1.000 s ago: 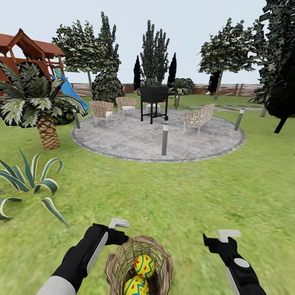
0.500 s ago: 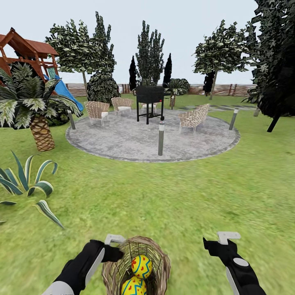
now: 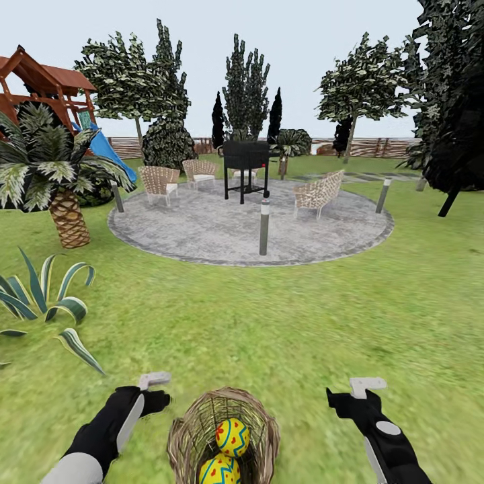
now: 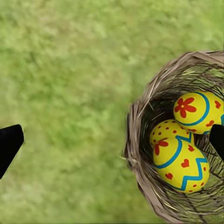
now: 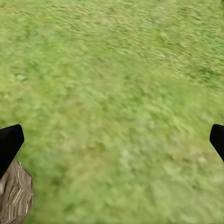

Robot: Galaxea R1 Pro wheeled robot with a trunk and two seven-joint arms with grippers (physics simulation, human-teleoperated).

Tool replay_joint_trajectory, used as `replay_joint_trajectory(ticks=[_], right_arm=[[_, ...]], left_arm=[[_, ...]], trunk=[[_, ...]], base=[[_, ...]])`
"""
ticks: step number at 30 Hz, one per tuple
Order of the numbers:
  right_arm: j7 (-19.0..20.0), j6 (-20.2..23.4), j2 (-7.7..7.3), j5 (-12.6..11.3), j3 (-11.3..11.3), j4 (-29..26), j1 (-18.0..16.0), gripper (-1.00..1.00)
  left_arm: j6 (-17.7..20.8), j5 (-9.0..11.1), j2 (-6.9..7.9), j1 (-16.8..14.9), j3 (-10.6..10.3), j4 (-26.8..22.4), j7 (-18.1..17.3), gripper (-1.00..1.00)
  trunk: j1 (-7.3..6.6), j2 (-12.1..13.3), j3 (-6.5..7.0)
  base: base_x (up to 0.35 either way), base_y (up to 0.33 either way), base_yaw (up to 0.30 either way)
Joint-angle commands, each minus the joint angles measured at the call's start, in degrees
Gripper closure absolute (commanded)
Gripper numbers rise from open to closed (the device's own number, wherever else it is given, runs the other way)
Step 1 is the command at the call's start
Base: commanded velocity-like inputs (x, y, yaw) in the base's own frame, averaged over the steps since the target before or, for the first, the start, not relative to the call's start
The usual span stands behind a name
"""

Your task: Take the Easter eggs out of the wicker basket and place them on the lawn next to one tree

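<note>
The wicker basket (image 3: 195, 430) stands on the lawn (image 3: 282, 336) just in front of me. Two of the Easter eggs (image 3: 232, 437) show inside it in the head view. The left wrist view shows all three eggs (image 4: 184, 165) lying together in the basket (image 4: 140, 154). My left gripper (image 3: 156, 393) hangs open left of the basket rim, over grass, holding nothing. On the basket's right my right gripper (image 3: 356, 395) is open and empty above the lawn (image 5: 116, 107). A tree (image 3: 349, 144) with a pale trunk stands far back right, another tree (image 3: 139, 131) far back left.
A round grey paved patio (image 3: 222, 235) lies ahead with wicker chairs (image 3: 318, 193), a black grill (image 3: 245, 161) and short posts (image 3: 264, 228). A palm (image 3: 67, 215) and a spiky plant (image 3: 47, 296) are at left, a near-black tree (image 3: 454, 134) at right. A corner of the basket (image 5: 14, 196) shows in the right wrist view.
My left gripper has drawn left, away from the basket rim. The right gripper has shifted slightly. The view shifted a little at first, then held still. The eggs have stayed in the basket.
</note>
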Motion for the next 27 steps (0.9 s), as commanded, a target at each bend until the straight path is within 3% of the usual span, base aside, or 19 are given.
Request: replay_joint_trajectory(ticks=[1, 6, 10, 12, 17, 21, 27], right_arm=[[-0.03, 0.39, -0.02, 0.4, 0.55, -0.41, -0.03, -1.0], [0.24, 1.47, -0.03, 0.37, 3.12, -1.53, -0.17, -1.0], [0.47, 8.74, 0.02, -0.02, 3.49, -1.78, -3.34, -1.0], [0.84, 10.7, 0.0, -1.66, 3.55, -1.76, -4.19, -1.0], [1.04, 12.03, -0.1, -6.25, 3.59, -1.91, -4.73, -1.0], [1.06, 12.24, -0.07, -7.02, 3.6, -1.95, -5.22, -1.0], [1.96, 12.25, -0.05, -8.19, 3.6, -2.03, -8.69, -1.0]], left_arm=[[0.26, 0.67, 0.24, -0.27, 0.02, 0.02, 0.45, -1.0], [0.21, 0.47, 0.55, -1.86, -0.13, 0.83, 0.19, -1.0], [0.21, 0.42, 0.28, -2.07, -0.75, 0.98, 0.05, -1.0], [0.21, 0.45, 0.44, -2.09, -1.25, 0.96, 0.04, -1.0], [0.21, 0.49, 0.66, -2.1, -1.53, 0.7, 0.03, -1.0], [0.23, 0.49, 0.65, -2.1, -1.56, 0.23, 0.03, -1.0], [0.15, 0.5, 0.61, -2.11, -1.73, -0.4, -0.05, -1.0]], trunk=[[0.0, -0.03, -0.06], [0.0, -0.03, -0.06], [0.0, -0.03, -0.06], [0.0, -0.03, -0.06], [0.88, -1.64, -0.78], [1.76, -3.24, -1.5], [3.07, -5.65, -2.58]], base=[[0.0, 0.0, 0.0], [0.0, 0.0, 0.0], [0.0, 0.0, 0.0], [0.0, 0.0, 0.0], [0.0, 0.0, 0.0], [0.0, 0.0, 0.0], [0.0, 0.0, 0.0]])
